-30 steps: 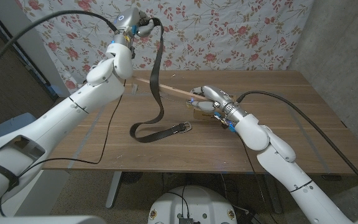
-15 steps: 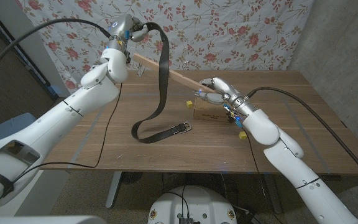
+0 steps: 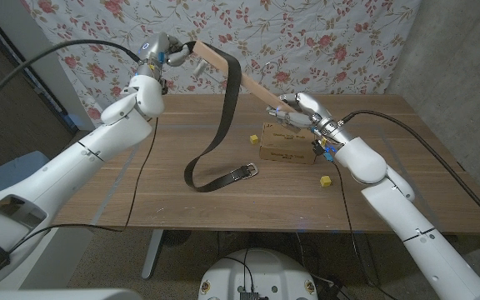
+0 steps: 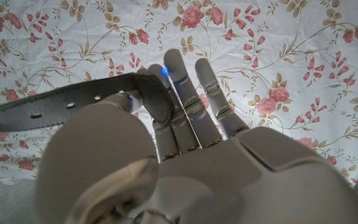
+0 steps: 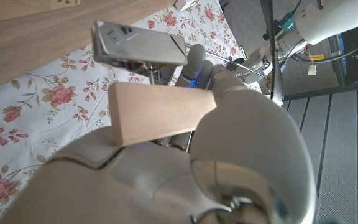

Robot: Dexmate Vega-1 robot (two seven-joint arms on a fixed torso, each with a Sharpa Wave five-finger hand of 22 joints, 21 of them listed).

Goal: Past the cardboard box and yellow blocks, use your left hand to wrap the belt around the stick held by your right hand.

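Note:
In the head view my right hand (image 3: 303, 110) grips the lower end of a long wooden stick (image 3: 211, 55) that slants up toward the left above the table. My left hand (image 3: 172, 50) is raised high by the stick's far tip and pinches one end of the dark belt (image 3: 217, 132). The belt crosses the stick, hangs down in a long loop, and its buckle end (image 3: 245, 171) lies on the table. The left wrist view shows the belt (image 4: 55, 107) held against my left hand's fingers (image 4: 180, 93). The right wrist view shows the stick (image 5: 157, 113) clamped in my right hand (image 5: 241, 143).
A cardboard box (image 3: 286, 143) stands on the wooden table (image 3: 165, 196) below my right hand. One yellow block (image 3: 254, 137) lies at the box's left, another (image 3: 327, 179) in front of it. A floral cloth (image 3: 323, 42) hangs behind the table.
My right hand has lifted and tilted the stick higher, toward the left hand. My left hand has moved down and left with the belt end, and the belt now hangs from the stick.

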